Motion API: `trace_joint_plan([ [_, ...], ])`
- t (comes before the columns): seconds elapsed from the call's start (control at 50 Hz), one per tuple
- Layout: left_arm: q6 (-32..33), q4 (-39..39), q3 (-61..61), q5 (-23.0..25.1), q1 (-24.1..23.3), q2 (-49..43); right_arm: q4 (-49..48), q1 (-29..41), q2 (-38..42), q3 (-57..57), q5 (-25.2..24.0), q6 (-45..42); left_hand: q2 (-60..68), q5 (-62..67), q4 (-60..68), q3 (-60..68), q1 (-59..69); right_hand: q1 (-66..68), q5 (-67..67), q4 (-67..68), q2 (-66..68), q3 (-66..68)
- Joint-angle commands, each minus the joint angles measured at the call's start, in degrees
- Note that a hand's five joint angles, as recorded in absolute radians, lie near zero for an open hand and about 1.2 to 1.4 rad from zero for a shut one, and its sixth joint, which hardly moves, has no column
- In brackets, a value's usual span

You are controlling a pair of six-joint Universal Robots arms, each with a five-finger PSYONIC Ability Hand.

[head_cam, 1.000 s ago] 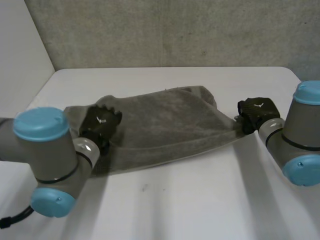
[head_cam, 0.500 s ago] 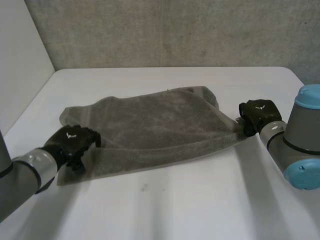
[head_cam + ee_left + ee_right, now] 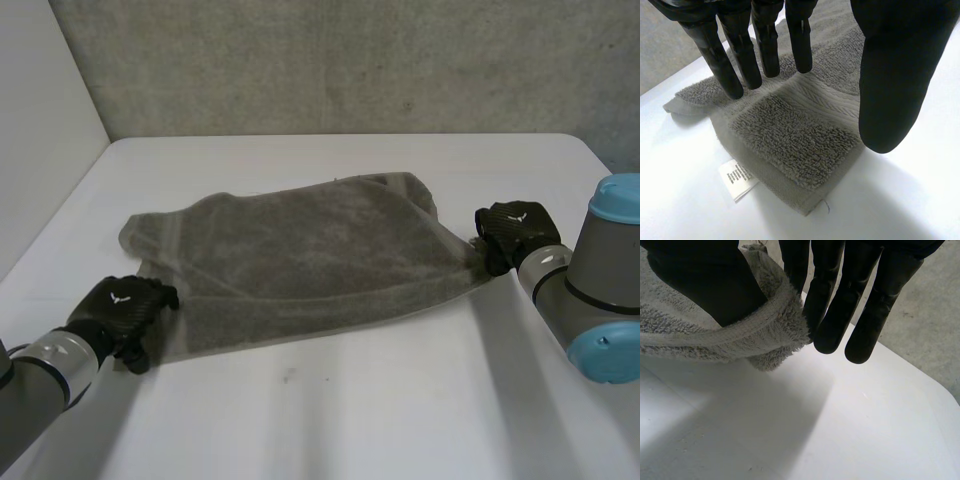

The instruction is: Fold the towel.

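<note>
Head view: the grey towel [image 3: 300, 260] lies loosely doubled across the middle of the white table [image 3: 400, 410], well in from its far edge. My left hand [image 3: 122, 308] sits at the towel's near-left corner, and my right hand [image 3: 515, 232] is at its right end, toward the table's right edge.

Left wrist view: the fingers [image 3: 720, 55] are straight and spread, their tips on or just above the pile, with the thumb standing wide of them. Nothing is gripped. The layered corner lies flat under the palm, and a white label [image 3: 737, 178] pokes out beside it.

Right wrist view: the thumb pins the towel's hemmed edge against the nearly straight fingers, so this end is held.

My worry is that only one end is secured. If the right hand lifts or pulls before the left closes, I expect the cloth to drag across the table and skew. The left could also take only the top layer of that stacked corner, leaving the fold lopsided.
</note>
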Motion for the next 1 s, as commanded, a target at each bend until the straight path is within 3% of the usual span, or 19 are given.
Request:
trace_joint_plan([
  [0.02,0.0,1.1,-0.4,0.0,-0.1,-2.0,-0.6,0.0,0.0,0.3,-0.6,-0.6,0.5,0.7,0.7,0.5,0.5,25.7,14.1,11.9,13.0,12.3],
  [0.32,3.5,4.5,-0.6,-0.1,0.2,-5.7,-1.3,0.0,0.0,0.8,-0.7,-0.6,1.7,1.8,1.8,1.7,1.6,25.7,14.1,11.9,13.0,12.3],
  [0.7,3.6,9.2,2.1,-0.2,0.3,-9.8,-1.5,0.2,0.2,1.0,-0.8,-0.6,20.4,20.5,20.5,20.3,20.3,25.7,14.1,11.9,13.0,12.3],
  [1.0,3.5,9.2,3.1,-0.1,0.4,-9.8,-1.5,0.2,0.4,0.9,-0.8,-0.6,21.2,21.4,21.3,21.2,21.2,25.7,14.1,11.9,13.0,12.3],
])
